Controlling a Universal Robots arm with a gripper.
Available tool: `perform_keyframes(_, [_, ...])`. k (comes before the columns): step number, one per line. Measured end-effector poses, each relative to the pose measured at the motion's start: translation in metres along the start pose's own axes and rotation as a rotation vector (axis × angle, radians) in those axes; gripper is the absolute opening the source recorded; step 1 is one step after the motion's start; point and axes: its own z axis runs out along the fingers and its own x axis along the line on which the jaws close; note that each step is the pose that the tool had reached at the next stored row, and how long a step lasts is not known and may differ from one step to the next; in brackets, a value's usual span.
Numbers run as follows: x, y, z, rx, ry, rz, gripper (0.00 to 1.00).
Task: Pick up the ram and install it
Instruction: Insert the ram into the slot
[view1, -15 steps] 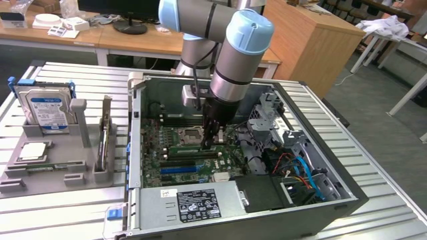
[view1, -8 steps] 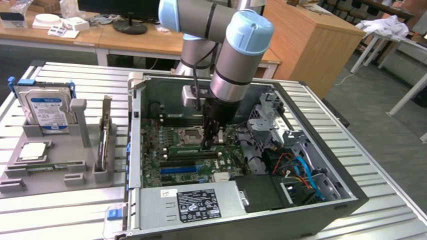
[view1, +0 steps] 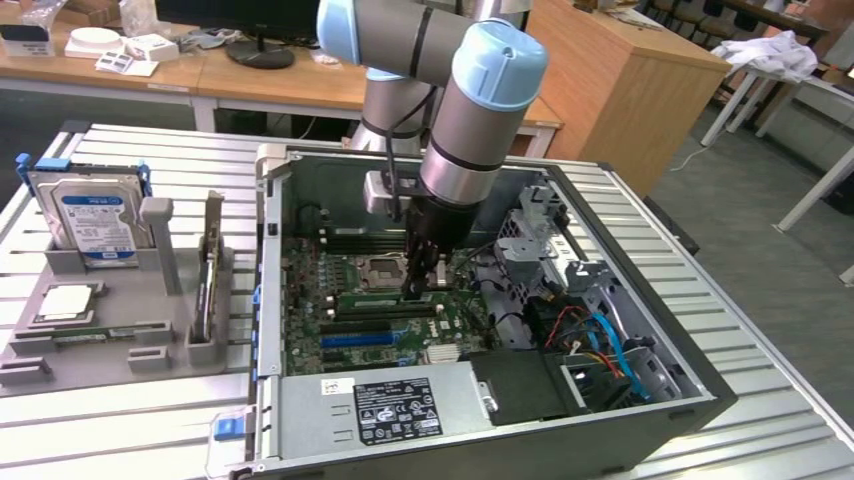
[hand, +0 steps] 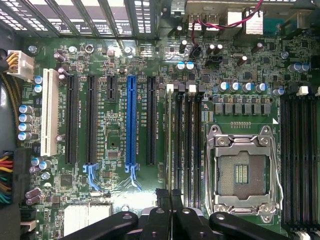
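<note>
1. Near edge of the open computer case (view1: 641, 430): the labelled power supply (view1: 394, 408) lies flat. The case rests on a slatted metal table (view1: 761, 300).
2. On the exterior view's left, beside the case: a grey fixture (view1: 80, 368) carries a square processor chip (view1: 67, 303), an upright expansion card (view1: 208, 280) and, farther back, a hard drive (view1: 96, 215) standing on edge.
3. Inside the case: the gripper (hand: 170, 194) reaches down to the motherboard (view1: 334, 300). Its fingers are pressed almost together, directly over the memory slots (hand: 192, 145).
4. The ram (hand: 170, 140) appears as a thin pale edge in the slot nearest the blue expansion slot (hand: 131, 120), in line with the fingertips. It is probably seated in or just above that slot. The edge-on view does not show whether the tips pinch it.
5. Just beyond the slots: the empty processor socket (hand: 241, 172), latch frame closed.
6. Above: the grey arm (view1: 467, 120) with blue joint caps descends into the case.
7. Background: wooden desks (view1: 134, 72) and a wooden cabinet (view1: 614, 80).
</note>
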Motion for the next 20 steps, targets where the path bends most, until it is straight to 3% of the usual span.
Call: perform_keyframes(20, [0.0001, -0.0001, 0.0028, 0.0, 0.0001, 0.002, 0.12])
